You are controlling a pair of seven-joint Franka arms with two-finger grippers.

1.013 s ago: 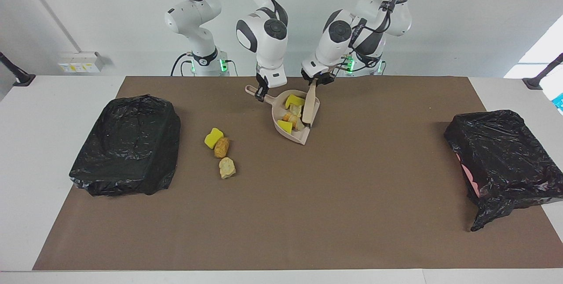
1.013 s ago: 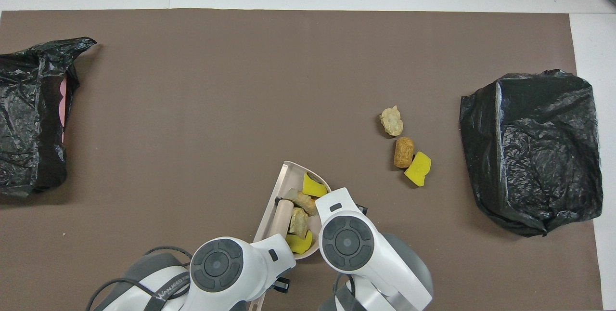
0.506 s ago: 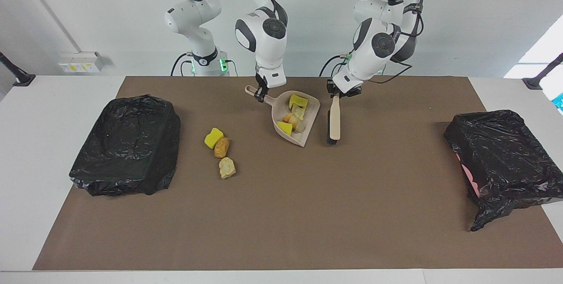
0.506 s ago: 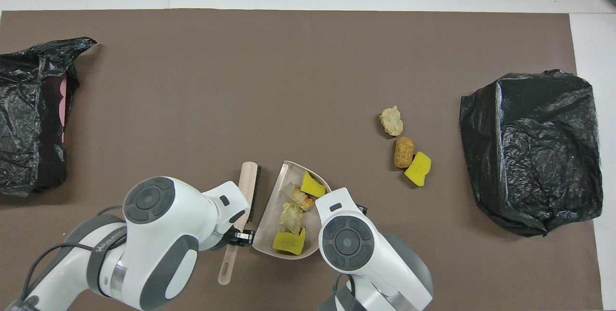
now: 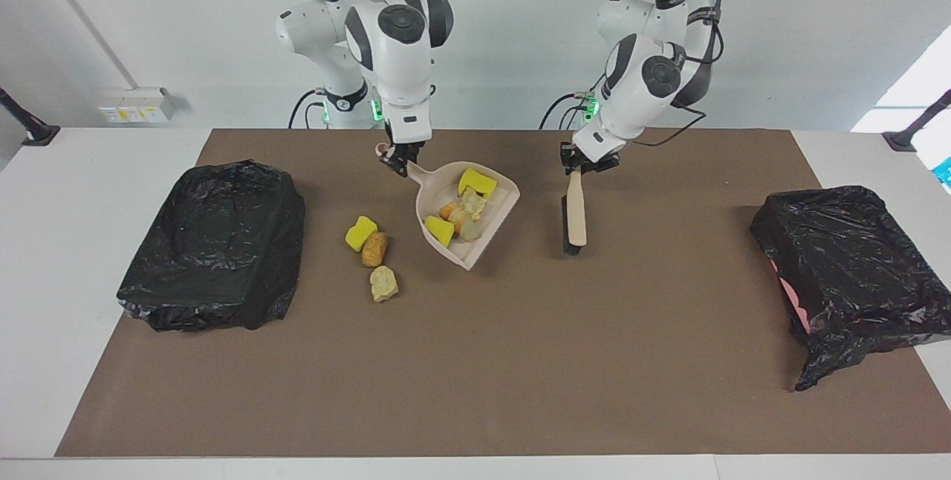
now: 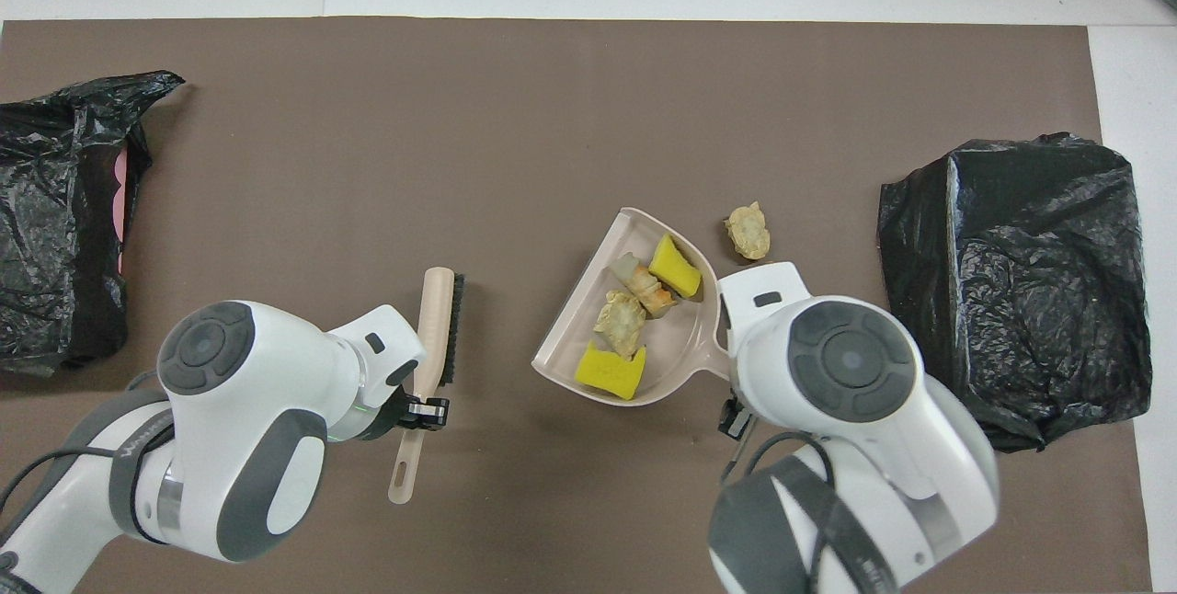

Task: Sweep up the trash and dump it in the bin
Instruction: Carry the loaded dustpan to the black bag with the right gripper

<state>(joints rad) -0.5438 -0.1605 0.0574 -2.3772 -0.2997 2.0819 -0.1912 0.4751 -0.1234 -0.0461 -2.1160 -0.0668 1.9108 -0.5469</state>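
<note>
My right gripper (image 5: 397,157) is shut on the handle of a beige dustpan (image 5: 487,231) and holds it tilted over the mat. In the pan lie two yellow sponge chunks (image 5: 476,182) and tan bread-like lumps (image 5: 461,214). Three trash pieces lie on the mat beside the pan: a yellow sponge (image 5: 360,232), a brown lump (image 5: 374,248) and a beige lump (image 5: 383,283). My left gripper (image 5: 578,168) is shut on the handle of a beige brush (image 5: 572,216), bristle end down by the mat. In the overhead view the dustpan (image 6: 575,329), brush (image 6: 439,323) and beige lump (image 6: 748,231) show.
A bin wrapped in a black bag (image 5: 215,242) stands at the right arm's end of the brown mat (image 5: 475,361), beside the loose trash. A second black-bagged bin (image 5: 847,264) with pink showing stands at the left arm's end.
The left gripper drew the brush out of the dustpan and carried it toward the left arm's end. The right gripper moved the loaded dustpan toward the loose trash and the bin at its end.
</note>
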